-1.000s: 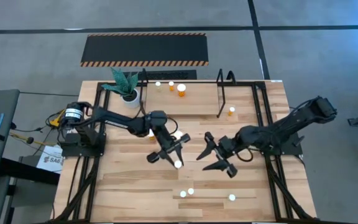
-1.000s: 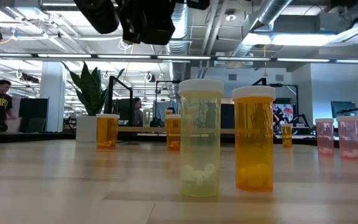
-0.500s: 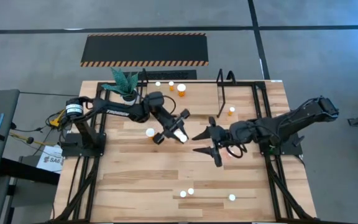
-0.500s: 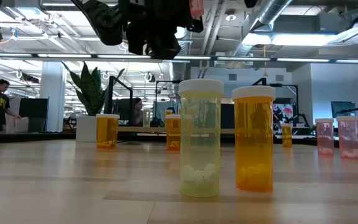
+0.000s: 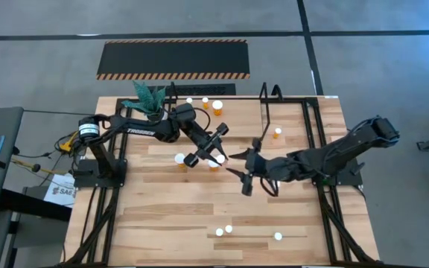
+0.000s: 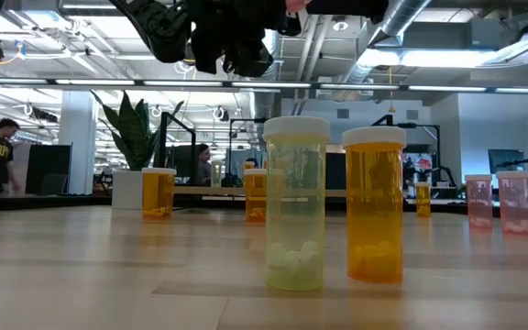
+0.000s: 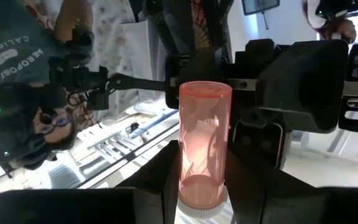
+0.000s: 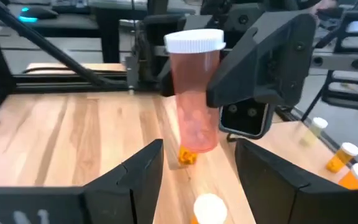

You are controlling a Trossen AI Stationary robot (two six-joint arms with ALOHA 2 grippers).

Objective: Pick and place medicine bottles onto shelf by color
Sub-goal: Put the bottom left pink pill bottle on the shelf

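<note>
My left gripper (image 5: 211,151) is shut on a pink medicine bottle (image 8: 196,93) with a white cap, held in the air over the middle of the table. My right gripper (image 5: 237,173) faces it from the table's right. It is open, and its two fingers (image 8: 138,171) stand wide just short of the bottle without touching it. The shelf (image 5: 265,112) stands at the far edge between black hoop uprights, with three bottles (image 5: 205,100) on it. Other bottles stand on their bases on the table: orange ones (image 5: 179,158) under the grippers and several (image 5: 228,229) near the front edge. My left gripper pinches the pink bottle between its two fingers on the body just under the cap (image 7: 188,180). The fingers run level and come from the table's left, lying across the bottle. The bottle stands upright with its cap (image 8: 194,40) up, lifted clear of the table.
A green plant in a white pot (image 5: 153,104) stands by the shelf's left upright. An orange bottle (image 5: 277,132) stands near the right upright. In the low view a yellow bottle (image 6: 295,206), an orange one (image 6: 374,206) and two pink ones (image 6: 495,202) stand on the table.
My left gripper has carried the pink bottle toward the table's far edge and slightly up, keeping it upright. My right gripper has swung round from pointing toward the front left to pointing left and has shifted toward the bottle. It has stayed open.
</note>
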